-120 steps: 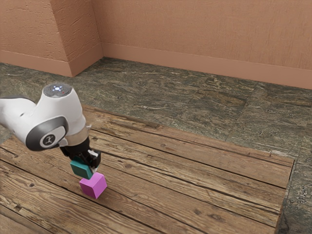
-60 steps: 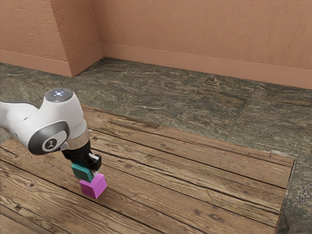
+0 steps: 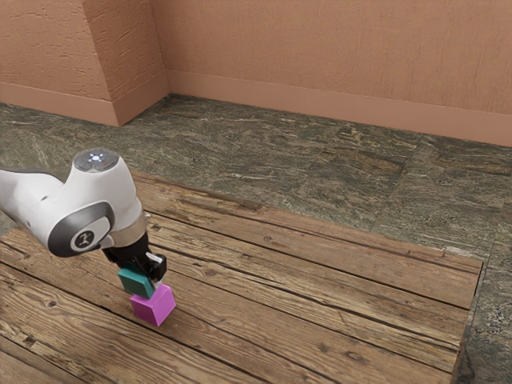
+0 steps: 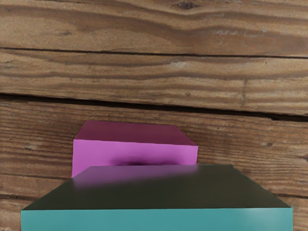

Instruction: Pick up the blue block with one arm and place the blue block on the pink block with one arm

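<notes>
Wooden plank table [image 3: 320,272], stone floor [image 3: 336,160] and terracotta walls [image 3: 320,48] behind it. Blue block [image 3: 136,282], teal in tone, sits clamped between the black gripper [image 3: 137,274] fingers, slightly tilted. It is directly over the pink block [image 3: 155,306], bottom edge at the pink top; full contact can't be confirmed. The pink block rests flat on the planks near the table's front, toward the exterior view's left. White arm [image 3: 56,204] comes in from the exterior view's left. Wrist view: blue block [image 4: 159,214] close under the hand, overlapping the pink block [image 4: 134,151].
</notes>
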{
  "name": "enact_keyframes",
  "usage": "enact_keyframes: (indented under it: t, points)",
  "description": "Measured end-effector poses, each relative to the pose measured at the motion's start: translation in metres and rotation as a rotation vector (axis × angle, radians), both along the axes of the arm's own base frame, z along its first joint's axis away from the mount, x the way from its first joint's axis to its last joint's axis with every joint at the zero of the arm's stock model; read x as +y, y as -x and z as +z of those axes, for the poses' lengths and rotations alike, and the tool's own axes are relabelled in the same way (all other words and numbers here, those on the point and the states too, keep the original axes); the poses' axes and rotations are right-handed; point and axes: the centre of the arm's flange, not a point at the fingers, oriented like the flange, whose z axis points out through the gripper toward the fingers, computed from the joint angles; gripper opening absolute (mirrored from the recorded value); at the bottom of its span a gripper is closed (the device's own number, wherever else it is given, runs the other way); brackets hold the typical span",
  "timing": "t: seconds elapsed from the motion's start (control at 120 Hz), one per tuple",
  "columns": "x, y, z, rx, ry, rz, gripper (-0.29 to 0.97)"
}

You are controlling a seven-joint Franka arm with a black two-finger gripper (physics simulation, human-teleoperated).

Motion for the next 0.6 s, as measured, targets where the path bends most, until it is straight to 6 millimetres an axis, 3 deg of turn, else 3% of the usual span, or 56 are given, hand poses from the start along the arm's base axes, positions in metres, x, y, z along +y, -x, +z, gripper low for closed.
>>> enact_keyframes:
  t: [0.6]
  points:
    - [-0.0069,0.0073,-0.0047,0.004,-0.002,-0.023,0.36]
